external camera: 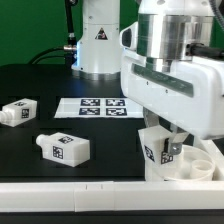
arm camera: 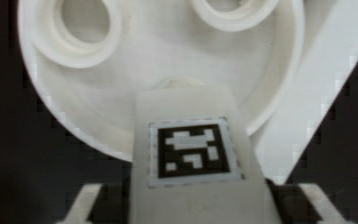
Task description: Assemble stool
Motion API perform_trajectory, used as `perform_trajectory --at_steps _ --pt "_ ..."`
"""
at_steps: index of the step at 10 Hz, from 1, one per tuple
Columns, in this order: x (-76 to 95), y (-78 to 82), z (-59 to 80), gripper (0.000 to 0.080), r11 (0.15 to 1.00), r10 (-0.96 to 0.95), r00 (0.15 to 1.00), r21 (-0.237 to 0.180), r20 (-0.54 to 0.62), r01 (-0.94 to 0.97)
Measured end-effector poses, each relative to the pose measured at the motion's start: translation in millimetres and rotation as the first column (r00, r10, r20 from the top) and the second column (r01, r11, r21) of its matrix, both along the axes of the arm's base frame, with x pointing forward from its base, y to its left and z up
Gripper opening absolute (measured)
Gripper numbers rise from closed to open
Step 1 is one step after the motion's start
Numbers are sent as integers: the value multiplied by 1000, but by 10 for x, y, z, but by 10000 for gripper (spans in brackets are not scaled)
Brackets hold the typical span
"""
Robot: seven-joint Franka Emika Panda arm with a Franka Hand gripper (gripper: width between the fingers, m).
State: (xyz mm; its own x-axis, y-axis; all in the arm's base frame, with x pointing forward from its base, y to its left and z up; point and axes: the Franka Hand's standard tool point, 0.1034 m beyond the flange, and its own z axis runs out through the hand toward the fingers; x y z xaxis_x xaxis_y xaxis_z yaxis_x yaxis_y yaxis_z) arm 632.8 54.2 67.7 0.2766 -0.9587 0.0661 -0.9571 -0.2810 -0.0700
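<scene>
1. Exterior view, lower right of the frame: we see the fingers (external camera: 171,150) reaching down from the arm's white wrist, set about halfway apart and closed on the held leg (external camera: 154,146); this stubby white block shows a black-and-white tag on the face turned to the exterior view's left.
2. The seat (external camera: 200,166), a round white disc, lies on the black counter (external camera: 120,135) just beside the held leg, toward the exterior view's right; the white rail in front cuts off its lower edge; we cannot tell whether leg and seat touch.
3. Wrist view: the held leg (arm camera: 197,150) fills the middle of the frame with its tag facing the camera; a grey finger edge shows on each side of it; behind it lies the seat (arm camera: 87,95), pale and curved, with two oval openings in it.
4. On the exterior view's left lie two more legs, both on their sides and well apart from the seat; the farther loose leg (external camera: 18,112) sits at the left edge; the nearer loose leg (external camera: 62,148) sits lower in the frame, tag toward us.
5. The marker board (external camera: 98,106) lies flat at mid-frame, between the loose legs and the arm's base (external camera: 100,40) at the upper centre.
6. A long white rail (external camera: 60,189) runs along the bottom edge of the frame.
</scene>
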Motion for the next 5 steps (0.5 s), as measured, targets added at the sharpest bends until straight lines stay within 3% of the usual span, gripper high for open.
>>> perform_trajectory --at_steps 2,4,5 --pt "-3 -2 -7 338 1000 5 1000 -2 -1 -5" --pt "8 2 22 565 1000 19 1000 -1 2 -19" --pt "31 15 142 623 999 43 999 6 17 -43"
